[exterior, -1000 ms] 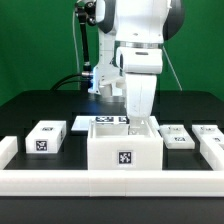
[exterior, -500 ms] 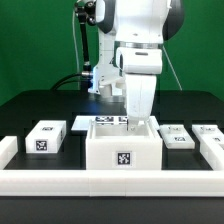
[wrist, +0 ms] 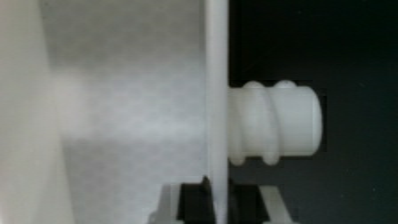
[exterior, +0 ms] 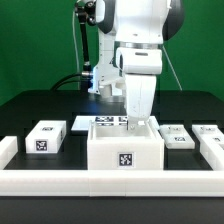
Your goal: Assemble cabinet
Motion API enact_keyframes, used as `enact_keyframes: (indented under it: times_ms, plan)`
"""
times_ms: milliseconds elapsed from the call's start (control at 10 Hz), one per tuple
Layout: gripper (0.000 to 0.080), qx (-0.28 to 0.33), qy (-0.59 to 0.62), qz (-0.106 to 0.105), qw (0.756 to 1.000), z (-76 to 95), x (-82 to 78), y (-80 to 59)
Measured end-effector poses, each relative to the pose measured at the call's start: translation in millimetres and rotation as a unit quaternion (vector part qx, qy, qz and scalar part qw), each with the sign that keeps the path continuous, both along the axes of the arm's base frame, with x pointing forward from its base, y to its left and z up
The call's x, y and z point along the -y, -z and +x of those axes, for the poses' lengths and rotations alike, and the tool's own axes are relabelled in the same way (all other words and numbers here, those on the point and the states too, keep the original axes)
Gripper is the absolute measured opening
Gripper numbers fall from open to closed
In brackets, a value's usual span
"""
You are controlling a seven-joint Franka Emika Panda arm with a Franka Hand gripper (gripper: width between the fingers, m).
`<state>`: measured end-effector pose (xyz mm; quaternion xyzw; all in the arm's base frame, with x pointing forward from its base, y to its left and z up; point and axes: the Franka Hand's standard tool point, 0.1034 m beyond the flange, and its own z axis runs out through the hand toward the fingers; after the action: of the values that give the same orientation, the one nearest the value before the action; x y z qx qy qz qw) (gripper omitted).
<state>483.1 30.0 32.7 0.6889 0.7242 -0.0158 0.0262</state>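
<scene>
Wrist view is showing the gripper clenching a thin upright wall of the cabinet, with one finger pressing on each face. A ribbed white peg is sticking out beside that wall. On the bench the cabinet is sitting midway along the near edge, touching the white rail there. The marker board is lying just behind it. Small tagged blocks are resting near both side edges.

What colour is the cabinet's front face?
The cabinet is white with one black-and-white square tag, clearest in the exterior view.
</scene>
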Motion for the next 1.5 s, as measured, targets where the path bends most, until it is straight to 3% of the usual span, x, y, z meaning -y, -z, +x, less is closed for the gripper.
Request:
enact_keyframes:
  times_ms: [300,500,800,1500]
  plan:
    - [0.0026,0.000,0.000,0.000,1.000,0.1,-0.1,0.0]
    - [0.0026,-0.002,0.002,-0.005,1.000,11.8,-7.0,-5.2]
    - [0.0026,0.009,0.004,0.002,1.000,40.3,-31.6,-7.7]
    - [0.0026,0.003,-0.008,0.009,1.000,39.4,-78.7,-0.7]
